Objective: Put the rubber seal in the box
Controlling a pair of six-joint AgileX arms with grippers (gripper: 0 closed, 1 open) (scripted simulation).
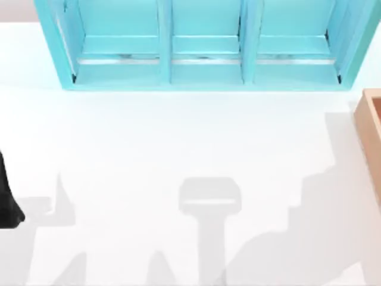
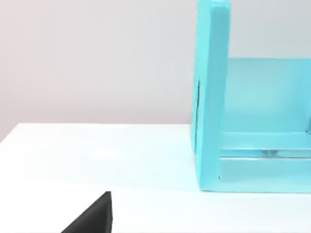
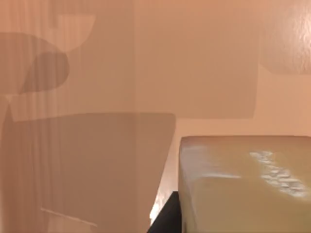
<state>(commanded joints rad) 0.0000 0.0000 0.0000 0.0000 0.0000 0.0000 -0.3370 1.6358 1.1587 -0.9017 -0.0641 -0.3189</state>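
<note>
Right up close: small tan-brown rubber seal (image 3: 243,184) with whitish print, snug against the right gripper's dark finger (image 3: 166,218). Looks clamped and held, not dropped. Just behind it, the peach-tan inside of the tan-orange wooden box (image 3: 146,73), so probably hanging there ready for release. Over at the white table's (image 1: 149,149) left edge, left gripper (image 2: 92,218) parked out of the way; open or closed, can't tell. Farthest back, big turquoise three-compartment shelf (image 1: 202,47).

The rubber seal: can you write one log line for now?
rubber seal: close before right wrist camera | box: table's right edge | left arm: parked left
</note>
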